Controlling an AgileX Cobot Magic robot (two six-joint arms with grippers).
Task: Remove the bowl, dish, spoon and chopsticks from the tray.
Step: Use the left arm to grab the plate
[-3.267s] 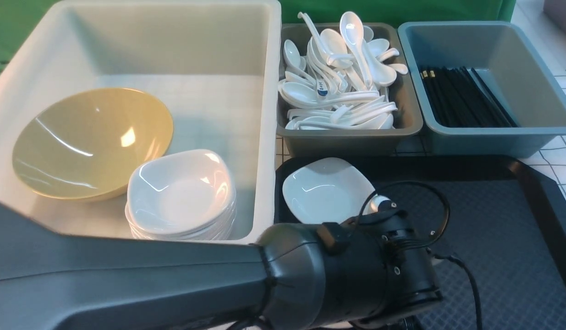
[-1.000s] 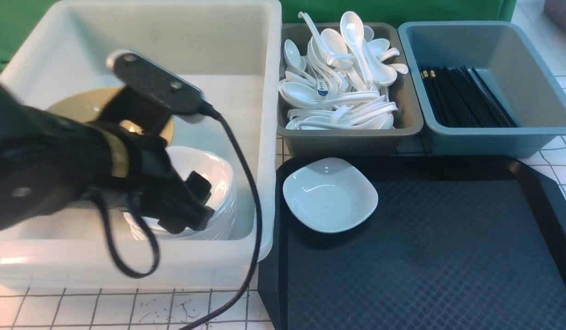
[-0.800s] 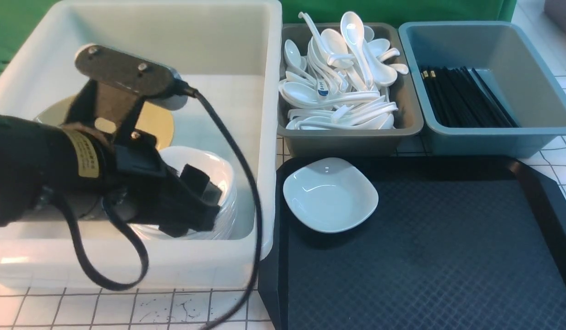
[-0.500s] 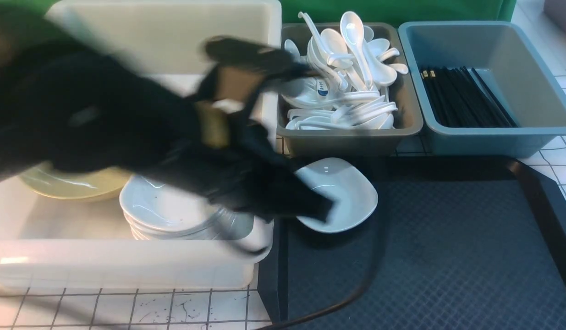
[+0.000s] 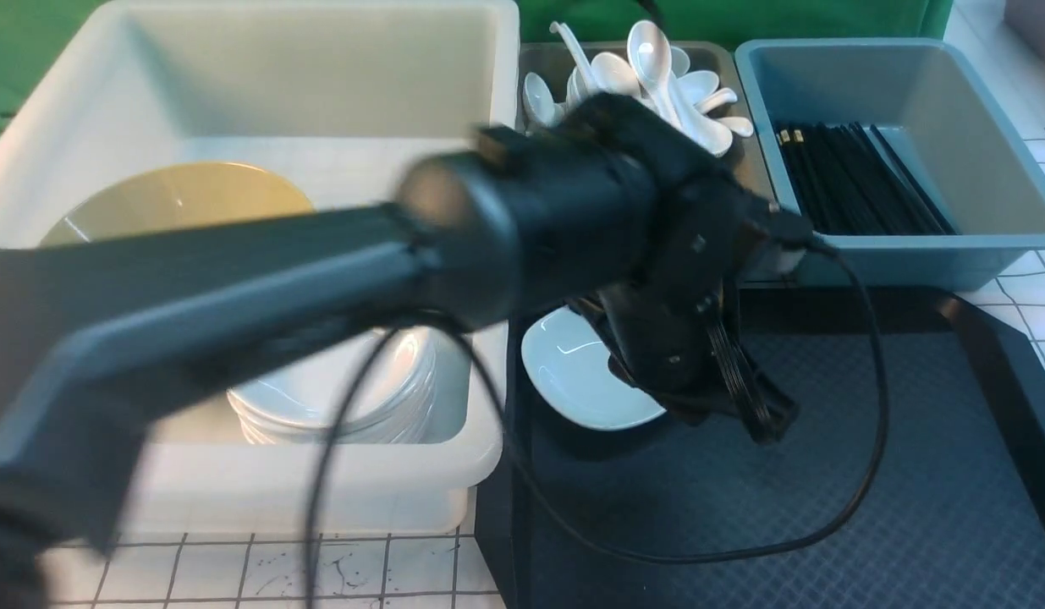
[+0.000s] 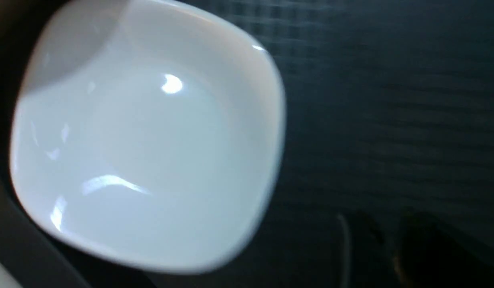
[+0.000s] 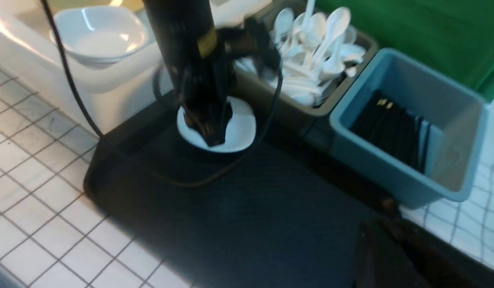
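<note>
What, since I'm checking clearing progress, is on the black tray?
Only one white dish shows on the tray, in its far left corner. The left gripper hangs over it, hiding the dish's right edge and tray beneath.

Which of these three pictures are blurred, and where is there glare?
Front view: the left arm is smeared by motion, while the blue bin is sharp. Left wrist view: the white dish has soft edges and glare spots; the tray is streaked. Right wrist view: slight blur on the spoons.

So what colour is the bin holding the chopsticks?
The bin is a muted blue, shown best in the front view.
</note>
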